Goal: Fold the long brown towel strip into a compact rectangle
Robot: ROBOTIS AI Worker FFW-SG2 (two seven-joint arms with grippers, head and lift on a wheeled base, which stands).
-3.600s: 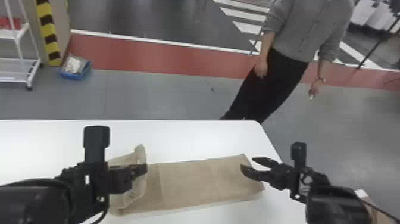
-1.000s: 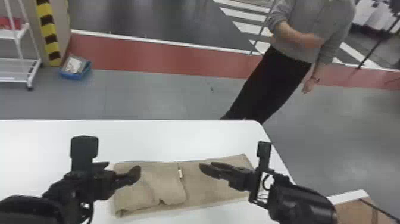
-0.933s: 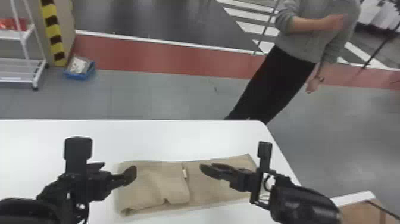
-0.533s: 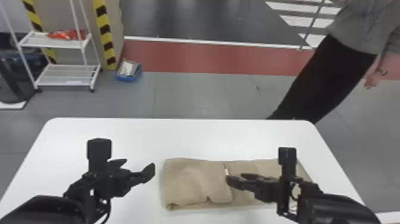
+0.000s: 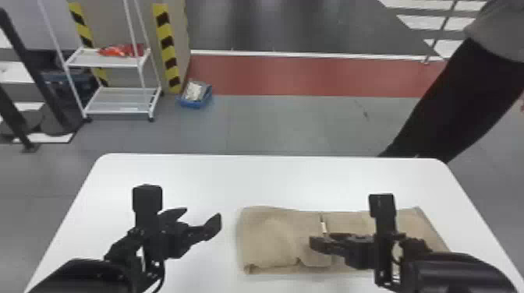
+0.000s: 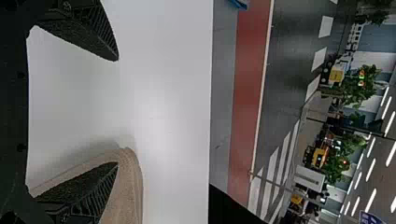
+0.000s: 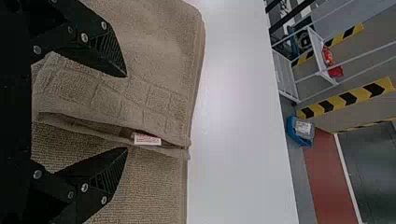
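"What lies beyond the white table [image 5: 273, 175]?"
"Gray floor [image 5: 273, 124], a red strip [image 5: 312, 76], a white line [image 5: 292, 54], then darker floor [image 5: 312, 27]."
"And at left?"
"A white wheeled rack [image 5: 121, 105], yellow-and-black stripes [image 5: 168, 52], and a blue bin [image 5: 191, 103]."

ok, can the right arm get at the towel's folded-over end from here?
Probably yes: the right gripper is open, one finger either side of the towel edge, nothing visibly blocking.

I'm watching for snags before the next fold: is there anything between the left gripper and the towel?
Nothing visible stands between the left gripper and the brown towel; the white table lies beneath both.
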